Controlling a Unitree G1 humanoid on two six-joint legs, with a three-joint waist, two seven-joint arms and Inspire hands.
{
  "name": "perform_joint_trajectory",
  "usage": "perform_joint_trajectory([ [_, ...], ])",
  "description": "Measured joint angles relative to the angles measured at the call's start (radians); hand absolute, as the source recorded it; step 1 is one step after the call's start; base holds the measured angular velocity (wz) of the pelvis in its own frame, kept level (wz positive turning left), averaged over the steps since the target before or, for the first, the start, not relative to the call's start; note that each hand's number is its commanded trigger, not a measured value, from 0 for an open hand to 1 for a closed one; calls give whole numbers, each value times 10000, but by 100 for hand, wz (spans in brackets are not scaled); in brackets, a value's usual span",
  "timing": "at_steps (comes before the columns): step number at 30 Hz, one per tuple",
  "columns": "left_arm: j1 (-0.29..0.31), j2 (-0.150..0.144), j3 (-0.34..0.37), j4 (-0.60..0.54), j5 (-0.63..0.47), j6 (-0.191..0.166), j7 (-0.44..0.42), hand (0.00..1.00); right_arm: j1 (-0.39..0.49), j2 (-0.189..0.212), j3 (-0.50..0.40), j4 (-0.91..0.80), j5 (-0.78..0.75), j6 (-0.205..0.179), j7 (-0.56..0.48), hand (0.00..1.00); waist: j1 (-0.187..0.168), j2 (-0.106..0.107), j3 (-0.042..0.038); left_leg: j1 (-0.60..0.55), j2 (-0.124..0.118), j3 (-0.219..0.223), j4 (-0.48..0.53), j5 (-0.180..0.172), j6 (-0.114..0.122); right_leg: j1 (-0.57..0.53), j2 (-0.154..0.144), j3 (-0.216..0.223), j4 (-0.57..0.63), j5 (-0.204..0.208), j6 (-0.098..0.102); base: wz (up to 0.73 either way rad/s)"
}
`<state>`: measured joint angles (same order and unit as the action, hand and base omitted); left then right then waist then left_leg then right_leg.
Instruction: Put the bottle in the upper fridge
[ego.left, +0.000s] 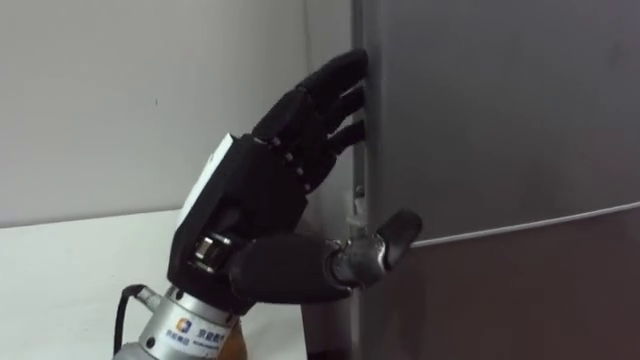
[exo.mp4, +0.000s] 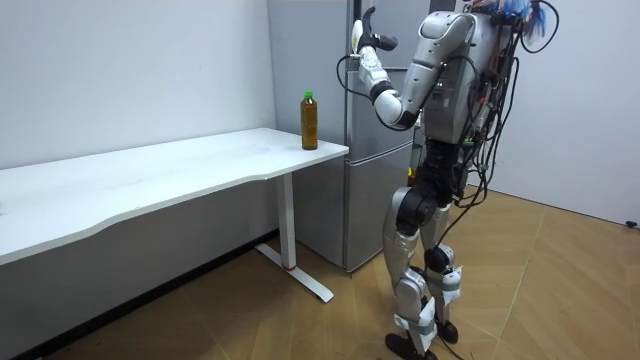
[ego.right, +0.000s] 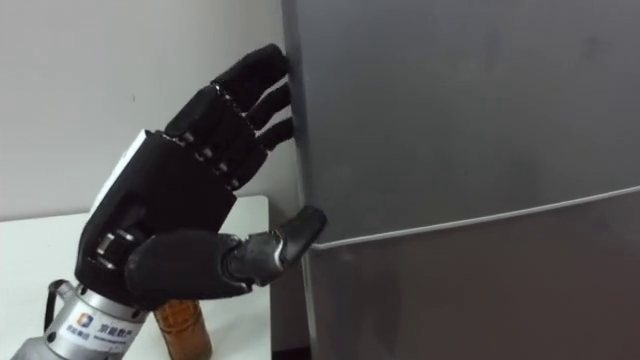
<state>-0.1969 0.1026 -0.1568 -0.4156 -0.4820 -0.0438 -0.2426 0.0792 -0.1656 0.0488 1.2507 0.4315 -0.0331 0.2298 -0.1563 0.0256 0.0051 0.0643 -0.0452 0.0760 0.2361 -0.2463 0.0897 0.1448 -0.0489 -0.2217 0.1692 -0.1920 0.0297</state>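
The bottle (exo.mp4: 309, 120), amber liquid under a green cap, stands upright on the corner of the white table (exo.mp4: 150, 175) nearest the fridge; its lower part peeks out below my wrist (ego.right: 180, 325). My left hand (ego.left: 250, 200) is raised at the left edge of the grey upper fridge door (ego.left: 500, 120). Its fingers (ego.left: 335, 85) are nearly straight, with the tips against the door's side edge. The thumb (ego.left: 400, 232) is held in front of the door just above the seam between the upper and lower doors. The door is closed. I stand upright close to the fridge (exo.mp4: 365, 150).
The long white table runs along the wall to the left of the fridge, its corner almost touching the fridge side. A white wall lies behind it. Wooden floor stretches behind and to the room view's right of me.
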Motion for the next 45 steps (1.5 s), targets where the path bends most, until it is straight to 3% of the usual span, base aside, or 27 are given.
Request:
perform_joint_trajectory([
  [2, 0, 25, -154, 65, -2, 39, -46, 100, 0, 0, 76, -45, 1, 0, 0, 0, -17, 0, 2, -2, -1, 1, -2, 0, 0, -4, 0, 2, -2, 0, 0, 0],
  [5, 11, 32, -325, 114, -99, 92, -62, 89, 1, -2, 84, -70, 3, 0, 0, 0, -28, 7, 4, -5, 2, 1, -9, 0, 0, -10, 4, -1, -4, 0, 0, 0],
  [7, 11, 87, -536, 132, -108, 242, -100, 76, 0, -1, 84, -71, 3, 0, 0, 0, -34, 29, 17, -6, 1, 2, -14, 0, -1, -10, 4, -1, -7, 0, 0, 0],
  [10, 12, 97, -887, 142, -111, 393, -337, 44, -2, 0, 84, -73, 12, -1, 0, 0, -52, 34, 17, 0, 5, 8, -23, 0, -1, -13, 8, 9, -7, 0, 0, 0],
  [11, 13, 120, -1047, 160, -107, 448, -461, 16, -4, 0, 85, -73, 14, -2, -2, 0, -56, 36, 18, 0, 6, 9, -24, 0, -1, -15, 9, 12, -8, 0, 1, 0],
  [13, 13, 181, -1248, 171, -107, 476, -571, 0, -6, 1, 85, -73, 15, -2, -5, 0, -58, 36, 19, 0, 8, 12, -25, 0, -1, -18, 10, 16, -8, 0, 1, 0],
  [22, 39, 365, -1449, 175, 60, 615, -900, 0, -15, 0, 75, -81, 8, 3, -3, 0, -75, 13, 33, 20, 11, 37, -42, 1, -2, -26, 15, 85, -3, 0, 1, 0],
  [31, 48, 564, -2079, 171, 381, 815, -1010, 0, -52, 0, 78, -112, 29, 12, 15, 0, -151, 10, 35, -54, 28, 121, -81, 1, -3, -187, 34, 174, -3, 0, 0, -3],
  [38, 49, 664, -2137, 170, 629, 838, -1283, 0, -96, 1, 79, -113, 161, 4, -11, 0, -434, 92, -19, 2, 65, 338, -138, 3, -7, -233, 58, 283, -3, 5, -8, -8],
  [45, 48, 660, -2230, 170, 626, 838, -1771, 0, -78, 0, 79, -76, 469, -9, 1, 0, -603, 102, -22, 54, 124, 481, -144, 1, -21, -222, 91, 322, -7, 21, -34, -4],
])
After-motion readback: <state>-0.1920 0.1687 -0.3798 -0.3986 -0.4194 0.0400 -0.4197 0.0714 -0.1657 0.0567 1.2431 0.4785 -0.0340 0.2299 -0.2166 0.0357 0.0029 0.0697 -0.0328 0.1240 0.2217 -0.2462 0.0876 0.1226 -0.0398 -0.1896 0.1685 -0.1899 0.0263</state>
